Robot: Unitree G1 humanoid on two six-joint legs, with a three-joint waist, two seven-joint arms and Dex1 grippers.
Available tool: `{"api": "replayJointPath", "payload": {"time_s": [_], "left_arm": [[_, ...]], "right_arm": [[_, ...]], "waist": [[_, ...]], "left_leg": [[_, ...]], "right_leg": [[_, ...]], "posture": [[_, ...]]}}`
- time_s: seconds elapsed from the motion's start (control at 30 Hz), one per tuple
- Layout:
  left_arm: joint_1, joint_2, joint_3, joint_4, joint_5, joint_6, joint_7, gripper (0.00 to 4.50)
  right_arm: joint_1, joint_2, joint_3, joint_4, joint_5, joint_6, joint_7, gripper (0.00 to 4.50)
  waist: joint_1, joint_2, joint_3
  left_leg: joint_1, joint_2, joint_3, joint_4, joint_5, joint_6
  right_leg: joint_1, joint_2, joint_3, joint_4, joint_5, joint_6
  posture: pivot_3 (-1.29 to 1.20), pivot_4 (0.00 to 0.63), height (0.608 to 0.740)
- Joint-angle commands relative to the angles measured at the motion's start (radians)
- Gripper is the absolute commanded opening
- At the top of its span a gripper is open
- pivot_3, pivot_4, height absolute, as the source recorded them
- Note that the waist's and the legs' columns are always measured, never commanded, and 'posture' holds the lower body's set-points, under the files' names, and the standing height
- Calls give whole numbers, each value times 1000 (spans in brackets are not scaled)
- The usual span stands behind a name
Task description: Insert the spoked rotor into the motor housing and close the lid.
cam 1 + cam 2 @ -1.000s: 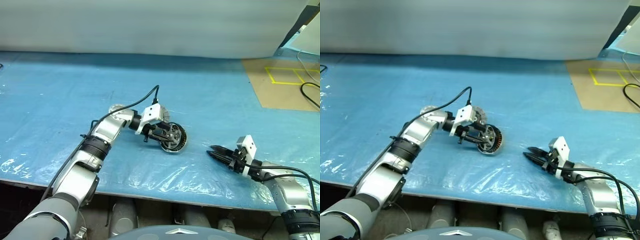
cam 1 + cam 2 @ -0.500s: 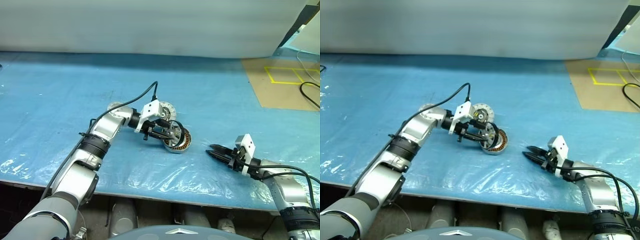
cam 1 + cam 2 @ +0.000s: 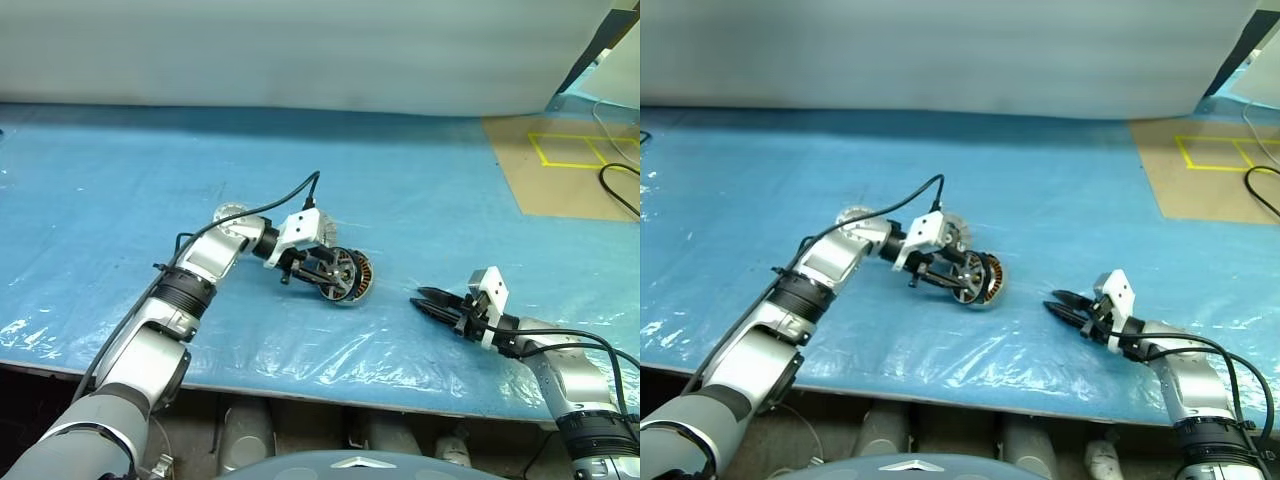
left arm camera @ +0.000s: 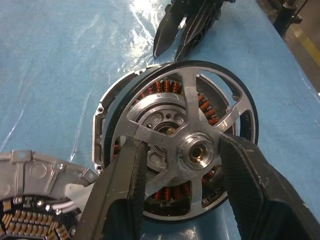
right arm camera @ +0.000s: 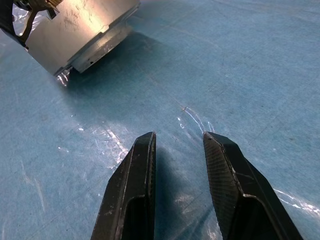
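Note:
My left gripper [image 3: 333,274] is shut on the spoked rotor [image 4: 192,147]. Its fingers [image 4: 125,185] press on either side of the silver hub. The rotor leans tilted against the motor housing [image 4: 106,107], whose copper windings [image 4: 161,88] show between the spokes and at the wheel's right edge [image 3: 364,272]. The lid [image 3: 956,232] lies on the sheet just behind my left wrist, partly hidden by it. My right gripper [image 3: 424,300] hovers low over the sheet to the right of the rotor and points at it. It is open, and bare blue sheet shows between its fingers [image 5: 137,175].
A crinkled blue plastic sheet [image 3: 120,180] covers the table, whose front edge [image 3: 300,385] runs close below both arms. At the far right lie a brown board with yellow tape [image 3: 570,150] and a black cable [image 3: 618,190]. A pale wall closes off the back.
My left gripper rocked slightly with the rotor, up and back down. Copper windings now show at the wheel's right edge. The right gripper has kept still.

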Motion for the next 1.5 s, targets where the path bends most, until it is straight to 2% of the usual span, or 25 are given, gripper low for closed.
{"api": "replayJointPath", "payload": {"time_s": [0.03,0.17,0.4,0.5,0.8,0.9,1.07,1.1,1.13,1.2,1.23,1.3,1.4,1.5], "left_arm": [[-13,-11,0,6,5,-20,11,1945],[-22,-20,19,9,-14,-13,13,3102],[-38,-18,53,14,-33,-17,38,3102],[-34,-33,113,-40,-119,38,36,3102],[48,36,218,-261,-270,250,72,3102],[112,52,253,-339,-299,278,124,3102],[284,93,305,-532,-362,346,202,3102],[321,108,309,-563,-367,351,209,3102],[358,120,313,-593,-369,352,220,3102],[426,135,317,-649,-379,350,240,3102],[453,138,317,-670,-382,345,249,3102],[507,136,320,-698,-370,308,272,3102],[551,133,319,-715,-355,283,315,3102],[573,135,320,-721,-346,264,349,3143]], "right_arm": [[14,8,25,53,-42,18,-19,1575],[11,10,28,59,-45,15,-21,1575],[14,10,33,61,-42,17,-20,1575],[19,10,33,60,-42,15,-21,1575],[29,7,17,27,-8,28,-2,1575],[48,-7,28,-56,5,26,28,1575],[176,-49,63,-331,23,41,68,1575],[102,-90,68,-435,60,154,46,1575],[-64,-137,79,-499,111,305,33,1575],[-325,-203,108,-528,158,486,55,1575],[-399,-221,127,-511,157,517,78,1575],[-531,-233,187,-436,125,521,137,1575],[-666,-230,275,-306,41,437,230,1575],[-747,-206,330,-213,-8,373,298,2093]], "waist": [[0,0,0],[-2,0,0],[-9,-1,0],[-13,-1,0],[-17,0,0],[-19,0,0],[-18,2,1],[-21,3,2],[-30,6,5],[-66,11,14],[-71,16,16],[-56,13,14],[-20,8,12],[-10,14,12]], "left_leg": [[0,0,0,0,0,0],[0,0,0,0,0,0],[0,0,0,0,0,0],[-1,0,0,0,0,0],[-1,0,0,0,0,0],[-2,0,0,-1,0,0],[-9,1,-1,-5,2,3],[-9,1,-1,-6,2,3],[-9,1,0,-7,2,3],[-9,-1,-1,-5,2,3],[-9,-2,-2,-3,2,2],[-5,-3,0,-4,2,3],[5,8,5,-10,2,2],[-3,13,14,-7,5,-2]], "right_leg": [[0,0,0,0,0,0],[0,0,0,0,0,0],[0,0,0,0,0,0],[0,0,0,0,0,0],[0,0,-1,-1,0,0],[-1,0,-1,-2,0,0],[-7,0,-4,-3,-1,-2],[-7,0,-5,-3,-1,-2],[-8,0,-5,-4,-2,-2],[-9,2,0,-5,1,0],[-10,1,4,-4,6,0],[-13,-3,3,1,7,4],[-1,3,-9,1,-1,-3],[-8,4,-8,3,-2,-4]], "posture": [[0,150,740],[0,150,740],[0,150,740],[0,150,740],[0,150,740],[0,150,740],[0,150,740],[0,150,740],[0,150,740],[0,150,740],[0,150,740],[0,150,740],[0,150,740],[0,150,740]]}}
